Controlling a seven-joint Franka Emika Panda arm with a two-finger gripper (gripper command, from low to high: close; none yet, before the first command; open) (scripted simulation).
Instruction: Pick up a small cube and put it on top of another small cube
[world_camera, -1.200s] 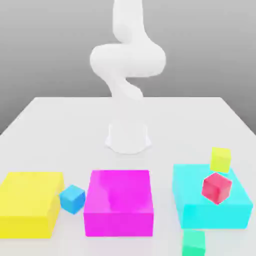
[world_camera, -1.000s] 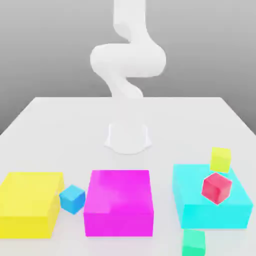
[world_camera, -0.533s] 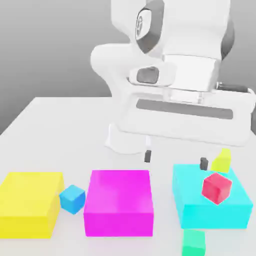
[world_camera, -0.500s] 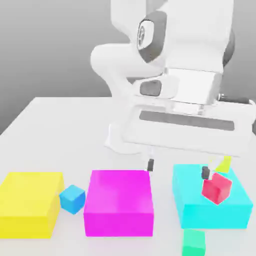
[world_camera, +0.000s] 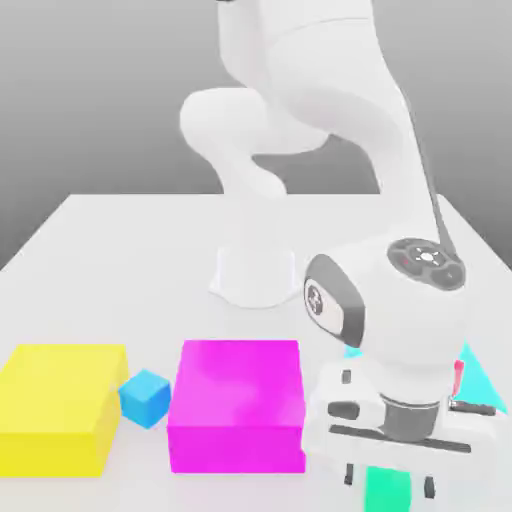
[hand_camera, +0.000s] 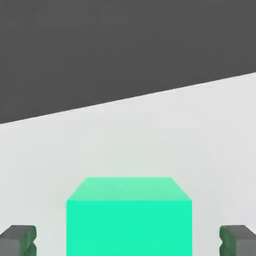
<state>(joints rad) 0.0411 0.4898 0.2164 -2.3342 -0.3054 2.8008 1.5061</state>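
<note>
Since the earlier frames the arm has swung down from above the cyan block to the counter's near edge, and its hand now hides the red and yellow cubes and most of that block. Its fingers (hand_camera: 20, 239) stand apart on either side of the green cube (hand_camera: 129, 217), each with a visible gap to the cube's sides, so nothing is clamped. In the exterior view the gripper (world_camera: 389, 484) points down with the green cube (world_camera: 387, 489) between its two dark fingertips, the cube resting on the counter (world_camera: 130, 235). Just behind the hand, slivers of the cyan block (world_camera: 478, 380) show at the exterior view's right, with a thin red strip at the hand's edge. Beside the hand toward the exterior view's left sits the magenta block (world_camera: 236, 405), then the small blue cube (world_camera: 145, 397) close against the yellow block (world_camera: 58, 405). Farther back, the arm's white base (world_camera: 255, 275) stands mid-counter, well apart from the blocks.
</note>
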